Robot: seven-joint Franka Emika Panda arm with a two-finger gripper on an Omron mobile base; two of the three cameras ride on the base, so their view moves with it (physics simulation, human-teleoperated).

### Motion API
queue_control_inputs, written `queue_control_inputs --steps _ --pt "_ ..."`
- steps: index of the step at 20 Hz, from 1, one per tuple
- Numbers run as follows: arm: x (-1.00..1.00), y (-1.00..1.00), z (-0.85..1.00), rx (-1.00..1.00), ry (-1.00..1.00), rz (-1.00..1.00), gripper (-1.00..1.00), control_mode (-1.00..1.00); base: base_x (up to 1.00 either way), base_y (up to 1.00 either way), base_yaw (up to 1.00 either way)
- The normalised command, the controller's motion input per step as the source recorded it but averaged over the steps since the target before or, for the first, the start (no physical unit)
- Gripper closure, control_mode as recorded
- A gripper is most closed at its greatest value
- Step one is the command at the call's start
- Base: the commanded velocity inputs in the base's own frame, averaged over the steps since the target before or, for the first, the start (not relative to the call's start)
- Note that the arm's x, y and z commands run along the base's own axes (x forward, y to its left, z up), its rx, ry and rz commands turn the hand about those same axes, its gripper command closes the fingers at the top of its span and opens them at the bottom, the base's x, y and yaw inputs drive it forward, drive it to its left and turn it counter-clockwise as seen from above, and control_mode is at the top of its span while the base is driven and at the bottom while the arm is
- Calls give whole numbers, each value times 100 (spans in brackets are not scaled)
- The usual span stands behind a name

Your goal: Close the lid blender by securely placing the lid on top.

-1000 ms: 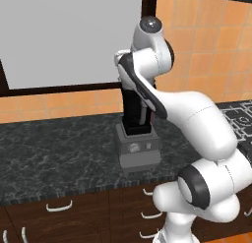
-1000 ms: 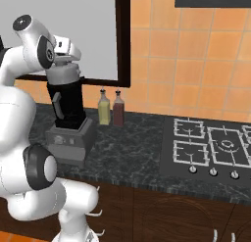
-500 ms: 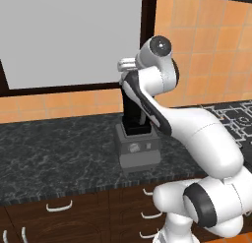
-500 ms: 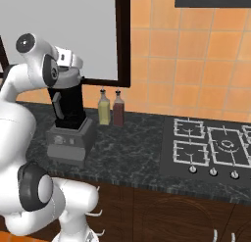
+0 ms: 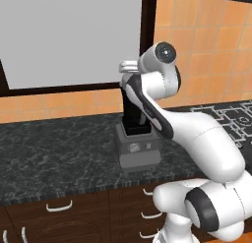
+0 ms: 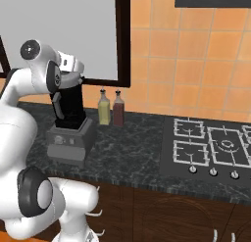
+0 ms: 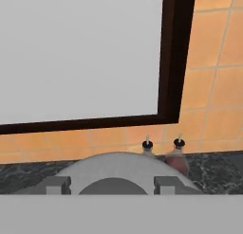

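A: Left base view. The blender (image 5: 138, 138) stands on the dark speckled counter (image 5: 54, 153), black jar on a boxy grey base, a round dial on the front. The arm crosses in front of the jar and hides its mouth. The gripper (image 5: 129, 66) sits above the jar top, seen here as a small grey block; fingers not resolved.

B: Right base view adds what that one hides. Blender (image 6: 70, 128) again, with two bottles just beside it on its right: a yellowish bottle (image 6: 104, 108) and a dark red bottle (image 6: 118, 109), touching or nearly so. Farther right, well apart, a gas hob (image 6: 212, 150) with three knobs along its front edge. The hand (image 6: 68, 69) is above the jar mouth.

A: Hand view: a pale grey rounded surface, likely the lid (image 7: 121, 174), lies at the bottom between the two finger tips (image 7: 57, 184), directly over the jar position. Both bottle tops show behind it, below the dark window frame (image 7: 173, 58).

B: Gripper state?

A: Cannot tell. Tips stand apart at either side of the grey dome, but contact isn't visible.

B: Any writing?

A: None legible on the dial, bottles or hob.
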Motion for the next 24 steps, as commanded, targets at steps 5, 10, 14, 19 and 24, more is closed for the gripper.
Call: queue_control_inputs --steps 5,10,14,19,24 --pt "-36 0 53 0 0 0 -100 -100 0 0 0" --pt "-92 45 14 -4 -4 3 -100 -100 0 0 0" --pt "-100 100 -62 -15 9 13 -100 -100 0 0 0" --pt "-100 91 -86 -14 19 11 -100 -100 0 0 0" --pt "-98 53 -93 -7 29 5 -100 -100 0 0 0"
